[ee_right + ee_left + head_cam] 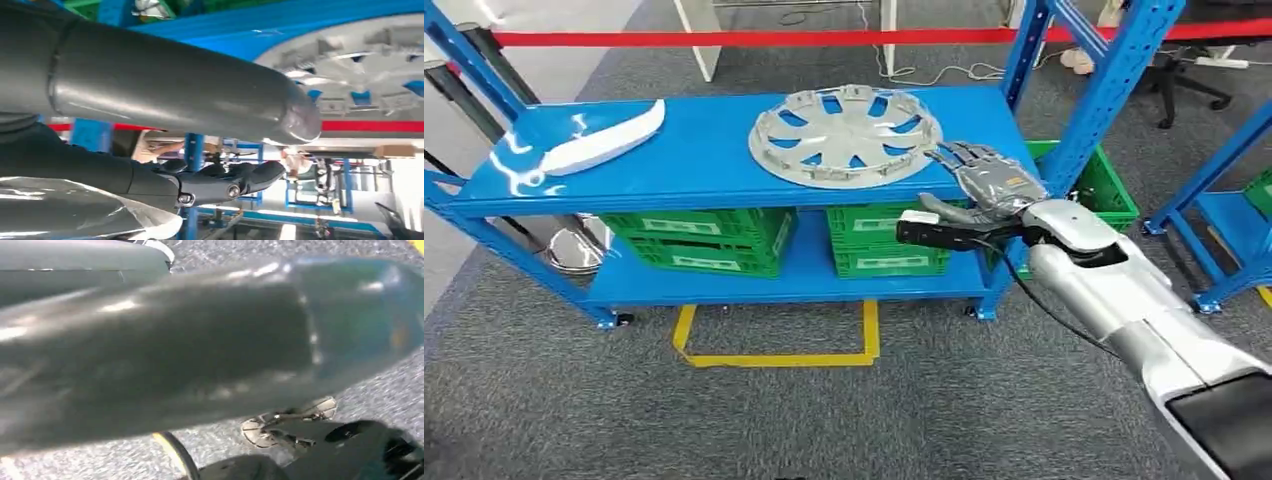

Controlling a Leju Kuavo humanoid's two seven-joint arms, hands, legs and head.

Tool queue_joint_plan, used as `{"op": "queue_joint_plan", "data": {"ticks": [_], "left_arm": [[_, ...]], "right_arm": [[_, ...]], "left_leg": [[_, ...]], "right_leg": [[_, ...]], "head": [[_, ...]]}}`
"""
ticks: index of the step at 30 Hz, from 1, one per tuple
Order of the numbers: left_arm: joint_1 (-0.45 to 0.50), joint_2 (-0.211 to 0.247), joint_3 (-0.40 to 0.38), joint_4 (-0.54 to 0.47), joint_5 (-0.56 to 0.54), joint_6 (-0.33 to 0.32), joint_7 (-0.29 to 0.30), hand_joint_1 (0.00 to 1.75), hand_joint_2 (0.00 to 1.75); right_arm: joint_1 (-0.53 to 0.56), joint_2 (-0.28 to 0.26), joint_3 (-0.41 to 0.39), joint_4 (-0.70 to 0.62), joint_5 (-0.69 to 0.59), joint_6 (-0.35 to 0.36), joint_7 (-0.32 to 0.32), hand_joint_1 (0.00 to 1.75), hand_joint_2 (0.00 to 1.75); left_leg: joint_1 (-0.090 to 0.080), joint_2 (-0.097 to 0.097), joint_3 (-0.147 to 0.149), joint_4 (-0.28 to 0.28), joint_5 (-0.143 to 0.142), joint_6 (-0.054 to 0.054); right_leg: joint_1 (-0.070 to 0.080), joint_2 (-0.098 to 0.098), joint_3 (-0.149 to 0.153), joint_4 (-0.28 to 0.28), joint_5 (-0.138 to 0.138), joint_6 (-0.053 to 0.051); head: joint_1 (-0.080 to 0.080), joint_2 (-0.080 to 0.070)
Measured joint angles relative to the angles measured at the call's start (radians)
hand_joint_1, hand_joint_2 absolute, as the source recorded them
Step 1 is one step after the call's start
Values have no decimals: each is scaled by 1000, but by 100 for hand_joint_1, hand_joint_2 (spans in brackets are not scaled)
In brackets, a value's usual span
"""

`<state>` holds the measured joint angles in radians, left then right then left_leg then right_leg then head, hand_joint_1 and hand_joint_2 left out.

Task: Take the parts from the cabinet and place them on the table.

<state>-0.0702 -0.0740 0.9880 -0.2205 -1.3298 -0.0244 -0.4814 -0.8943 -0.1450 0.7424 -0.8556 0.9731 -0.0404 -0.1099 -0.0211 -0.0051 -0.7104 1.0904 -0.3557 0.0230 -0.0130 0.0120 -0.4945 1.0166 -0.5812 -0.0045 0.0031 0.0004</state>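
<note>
1. A silver wheel cover (845, 135) is lying flat on the top shelf (704, 160) of the blue cabinet (1114, 75), toward that shelf's right end; in the right wrist view the same cover (360, 65) is showing close up against the blue shelf.
2. The right hand (984, 180) is reaching in at the wheel cover's right edge, with its fingers (959, 155) spread wide and stretched toward the rim; whether they are touching the rim cannot be told. It is holding nothing.
3. In the right wrist view the thick grey thumb (175, 95) is lying apart from the darker fingers (225, 182), with an open gap between them.
4. A white curved panel (604, 140) is lying on the same shelf, well to the left of the wheel cover and apart from it.
5. Green crates (704, 240) are sitting on the lower shelf, below the wheel cover; another green crate (1114, 180) is standing beyond the cabinet's right post.
6. A yellow tape outline (774, 345) is marking the grey carpet (824, 420) in front of the cabinet, below the wheel cover.
7. A red barrier band (754, 38) is running behind the cabinet.
8. The left hand (150, 355) is appearing as a blurred grey mass in its wrist view; whether it is spread or closed cannot be told.
</note>
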Motion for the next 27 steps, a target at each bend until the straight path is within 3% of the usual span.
{"op": "queue_joint_plan", "data": {"ticks": [3, 4, 6, 9, 10, 11, 12, 14, 15, 16, 17, 19, 20, 21, 22, 24, 25, 26, 27], "left_arm": [[0, 3, -1, 0, -5, 0, 2, 0, 0], [-3, 3, -2, 0, -5, 0, 2, 0, 0], [-6, 0, -4, 0, -6, 0, 2, 0, 0], [-8, -4, -5, 0, -6, -3, 2, 0, 0], [-7, -4, -6, 0, -8, -3, 3, 0, 0], [-6, -6, -6, 0, -8, -4, 3, 0, 0], [-5, -6, -6, 0, -8, -5, 5, 0, 0], [-6, -5, -7, 0, -10, -7, 6, 0, 0], [-6, -3, -8, 0, -10, -7, 8, 0, 0], [-12, -3, -8, 0, -12, -7, 9, 0, 0], [-12, -2, -8, 0, -14, -7, 13, 0, 0], [-16, -3, -11, 0, -16, -8, 16, 0, 0], [-19, -3, -14, 0, -16, -9, 16, 0, 0], [-22, -7, -16, 1, -17, -10, 16, 0, 0], [-25, -7, -16, 1, -16, -10, 16, 0, 0], [-24, -7, -16, 1, -16, -10, 17, 0, 0], [-22, -8, -16, 1, -16, -10, 17, 0, 0], [-20, -8, -17, 2, -17, -10, 18, 0, 0], [-20, -9, -18, 2, -17, -10, 18, 0, 0]], "right_arm": [[10, 14, 7, 1, -3, 4, -11, 0, 0], [6, 18, 7, -1, -5, 3, -13, 0, 0], [1, 21, 8, -3, -12, 5, -22, 0, 0], [18, 28, 19, -3, -21, 16, -40, 0, 0], [26, 29, 23, -3, -24, 19, -46, 0, 0], [31, 31, 29, -3, -28, 20, -54, 0, 0], [32, 34, 33, -3, -32, 21, -59, 0, 0], [30, 39, 40, -3, -35, 23, -69, 0, 0], [32, 41, 43, -3, -36, 23, -74, 0, 0], [26, 46, 48, -3, -36, 24, -77, 0, 0], [27, 56, 54, -6, -36, 25, -82, 0, 0], [21, 66, 60, -11, -37, 22, -84, 0, 0], [21, 71, 64, -16, -36, 22, -84, 0, 0], [19, 73, 66, -17, -37, 21, -84, 0, 0], [18, 78, 69, -18, -37, 21, -85, 0, 0], [18, 85, 77, -18, -37, 21, -85, 0, 0], [18, 86, 80, -18, -37, 21, -85, 0, 0], [20, 87, 84, -18, -36, 21, -85, 0, 0], [20, 88, 87, -18, -35, 21, -85, 0, 0]], "left_leg": [[-6, 5, 22, -44, -23, 23], [-6, 8, 45, -75, -39, 30], [3, 6, 76, -117, -43, 29], [5, 1, 97, -123, -62, 30], [5, -3, 104, -123, -69, 27], [6, -4, 114, -122, -78, 24], [7, -6, 127, -122, -88, 20], [9, -6, 155, -114, -113, 10], [8, -7, 160, -111, -125, 1], [8, -5, 157, -103, -129, -5], [8, -4, 149, -100, -130, -9], [9, -1, 159, -103, -147, -18], [9, 0, 162, -100, -157, -25], [12, 3, 145, -63, -163, -33], [16, 3, 109, 2, -180, -40], [21, 4, 7, 165, -229, -49], [22, 4, -34, 220, -241, -49], [21, 3, -52, 228, -231, -48], [21, 3, -50, 195, -195, -44]], "right_leg": [[-2, -2, 18, -18, 6, 19], [0, -3, 19, -17, 12, 27], [3, -5, -35, 61, 16, 21], [5, 1, -190, 260, -52, 13], [5, 1, -225, 279, -62, 17], [4, 1, -242, 264, -45, 21], [2, 0, -240, 214, 5, 26], [-9, -4, -199, 44, 160, 40], [-5, -5, -193, 28, 167, 45], [2, -4, -183, -11, 148, 34], [4, -3, -173, 8, 158, 14], [2, 1, -176, 7, 145, 7], [-4, 1, -160, 6, 140, 1], [-4, 3, -153, 5, 135, -2], [-3, 3, -148, 5, 132, -5], [1, 3, -137, 5, 122, -10], [1, 3, -131, 6, 116, -12], [2, 4, -123, 6, 111, -13], [3, 4, -114, 6, 105, -13]], "head": [[-2, 0], [-2, 0], [5, 0], [6, 0], [5, 0], [6, 0], [6, 0], [6, 0], [3, 0], [7, 0], [5, 0], [5, 0], [6, 0], [2, 0], [1, 0], [0, 0], [1, 0], [1, 0], [1, 0]]}}
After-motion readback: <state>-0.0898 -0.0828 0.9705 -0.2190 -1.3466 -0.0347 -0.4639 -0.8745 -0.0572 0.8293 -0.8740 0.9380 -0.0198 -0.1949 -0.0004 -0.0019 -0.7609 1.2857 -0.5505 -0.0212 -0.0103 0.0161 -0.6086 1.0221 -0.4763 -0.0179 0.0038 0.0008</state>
